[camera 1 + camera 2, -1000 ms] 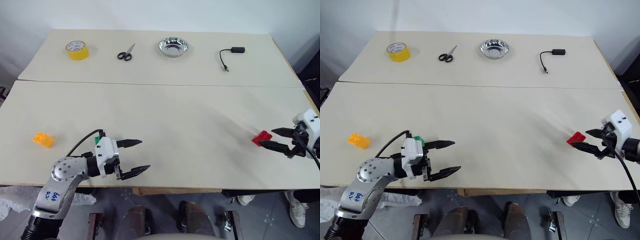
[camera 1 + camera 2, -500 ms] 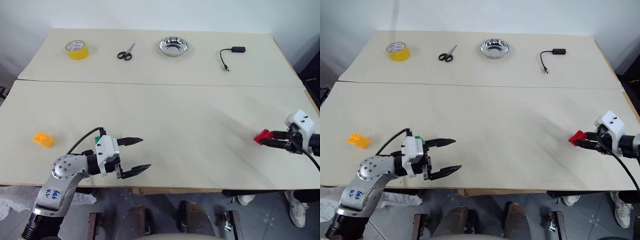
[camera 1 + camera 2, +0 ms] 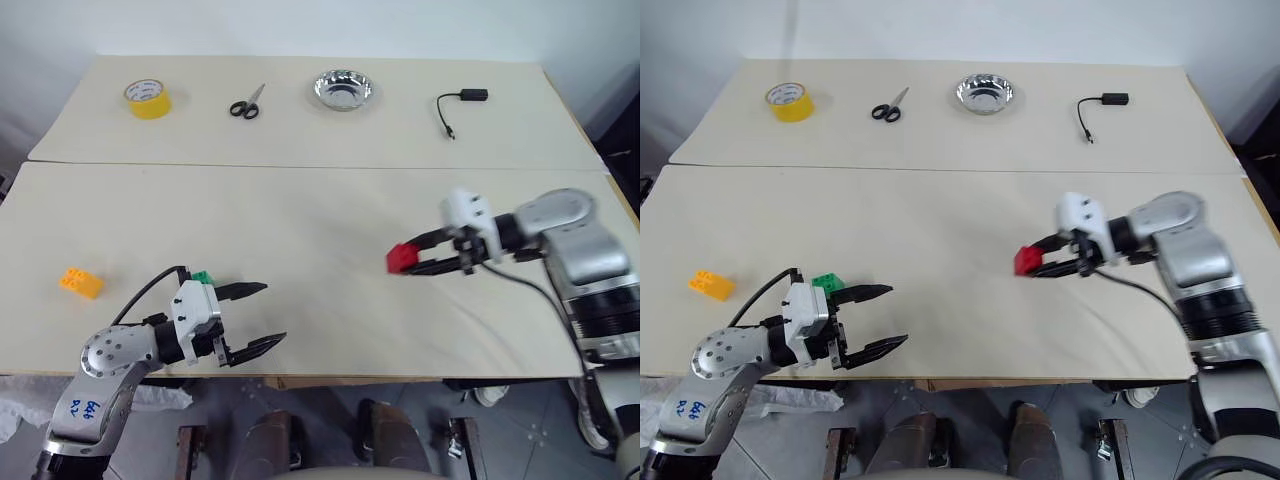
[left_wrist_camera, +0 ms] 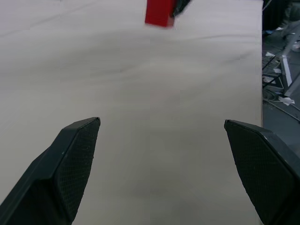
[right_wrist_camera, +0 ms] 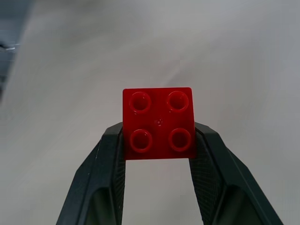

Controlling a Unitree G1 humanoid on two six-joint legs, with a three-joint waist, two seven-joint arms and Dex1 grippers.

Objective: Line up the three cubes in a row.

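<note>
Carried leftward, right end effector [image 3: 402, 261] pinches red cube [image 5: 158, 123] (4 studs).

1. Blue handwritten marks stand on the grey rounded metal forearm of the left arm [image 3: 88, 408]; they look like digits, perhaps "666", with a second line beneath, but cannot be read with certainty.

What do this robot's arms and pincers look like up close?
Both arms are rounded silver-grey metal segments. Each ends in a white block carrying two tapering black fingers with a fine textured grip face: the left gripper and the right gripper. A thin black cable loops along each wrist. The left arm has blue handwriting on it.
</note>
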